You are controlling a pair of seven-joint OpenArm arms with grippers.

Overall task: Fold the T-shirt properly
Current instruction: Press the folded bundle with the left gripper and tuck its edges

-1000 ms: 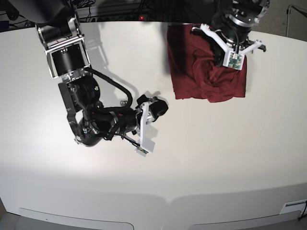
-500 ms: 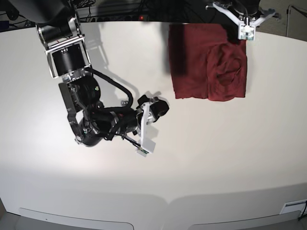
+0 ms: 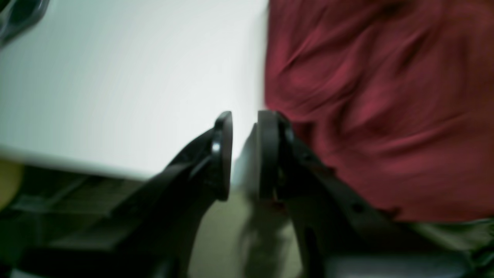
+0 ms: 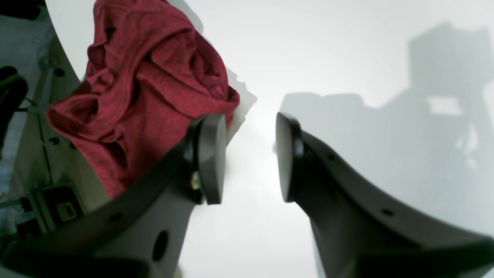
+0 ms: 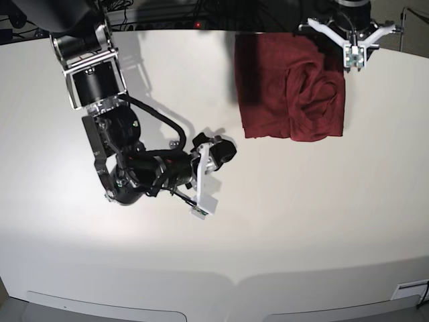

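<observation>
Base cam overhead, far; wrist cams close; all share T-shirt (image 5: 289, 87).

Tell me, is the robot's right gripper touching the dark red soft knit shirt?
Apart. The base view shows the right gripper out on the bare white table, with open tabletop between it and the dark red shirt. Its jaws are open and empty.

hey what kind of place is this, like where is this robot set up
Probably a robotics lab or test bench: a bare white tabletop holding only a dark red knit T-shirt, two black robot arms mounted over it, and cables along the far edge.
</observation>
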